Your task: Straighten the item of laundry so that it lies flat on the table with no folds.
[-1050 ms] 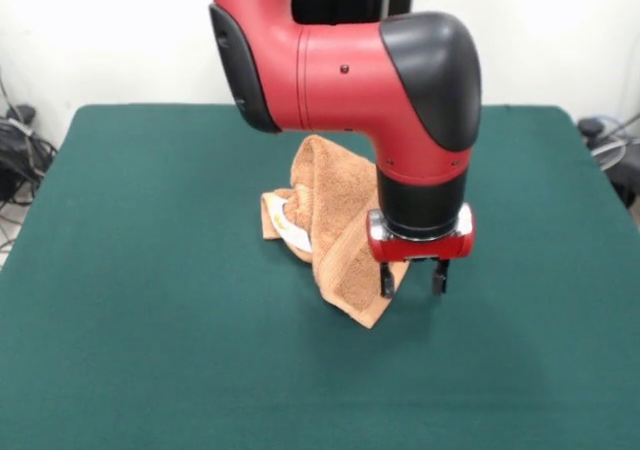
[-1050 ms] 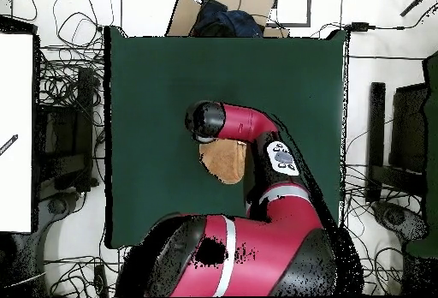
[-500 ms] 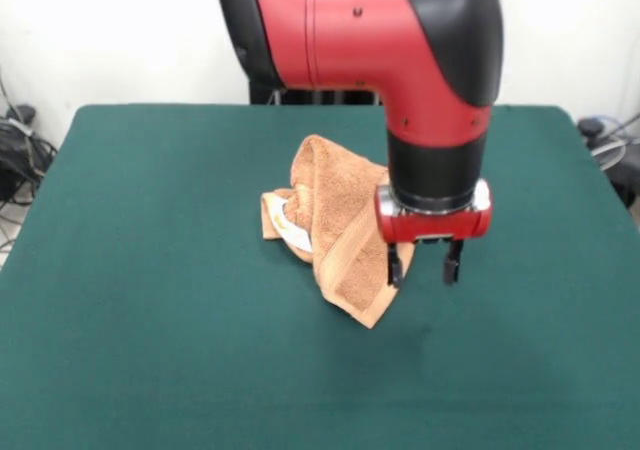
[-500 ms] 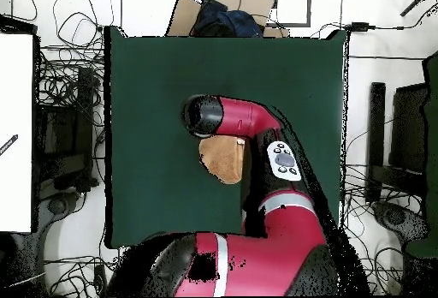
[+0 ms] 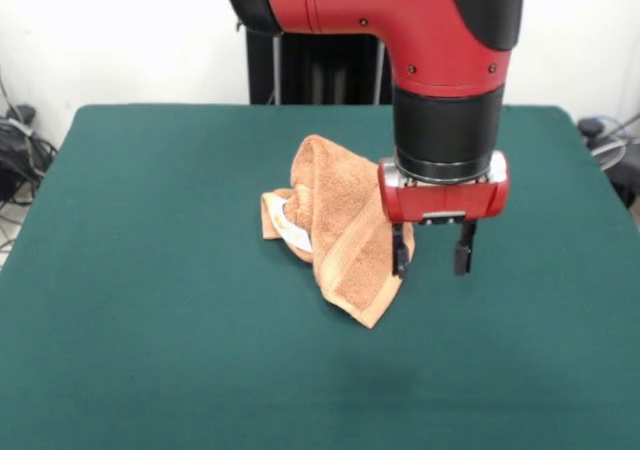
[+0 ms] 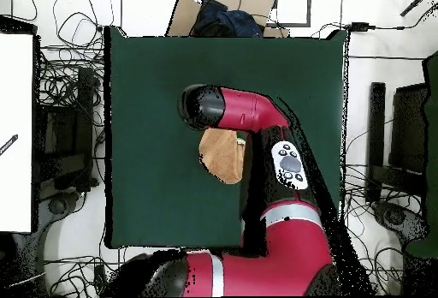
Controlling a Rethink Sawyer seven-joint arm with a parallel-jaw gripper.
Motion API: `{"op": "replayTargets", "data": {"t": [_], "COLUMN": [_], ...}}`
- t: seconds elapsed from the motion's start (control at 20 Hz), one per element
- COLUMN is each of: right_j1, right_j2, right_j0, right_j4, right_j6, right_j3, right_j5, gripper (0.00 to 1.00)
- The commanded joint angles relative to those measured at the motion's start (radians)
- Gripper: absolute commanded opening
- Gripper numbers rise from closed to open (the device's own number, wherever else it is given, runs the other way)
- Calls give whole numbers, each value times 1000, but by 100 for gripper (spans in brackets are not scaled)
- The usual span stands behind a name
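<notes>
The item of laundry (image 5: pixel 335 225), an orange-tan towel, lies crumpled and folded over itself near the middle of the green table (image 5: pixel 150 320), with a white label showing at its left side. My gripper (image 5: pixel 432 258) hangs open just right of the towel's lower right edge, above the cloth, with nothing between its fingers. In the overhead view the towel (image 6: pixel 221 156) shows partly under the red arm, and the gripper itself is hidden by the arm.
Cables and dark equipment (image 5: pixel 18 150) lie off the table's left edge, and more cables (image 5: pixel 610 140) off the right. In the overhead view a cardboard box (image 6: pixel 224 8) sits beyond the table's top edge.
The gripper has risen and shifted right, away from the towel's edge. The towel has not moved.
</notes>
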Motion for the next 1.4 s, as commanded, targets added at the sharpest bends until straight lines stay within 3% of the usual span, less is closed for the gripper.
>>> {"op": "replayTargets", "data": {"t": [0.05,0.5,1.4], "right_j1": [31,43,-6], "right_j2": [72,60,78], "right_j0": [-28,-25,-74], "right_j4": [41,31,23], "right_j6": [115,105,67], "right_j3": [85,56,127], "right_j5": [59,61,77], "gripper": [100,100,100]}}
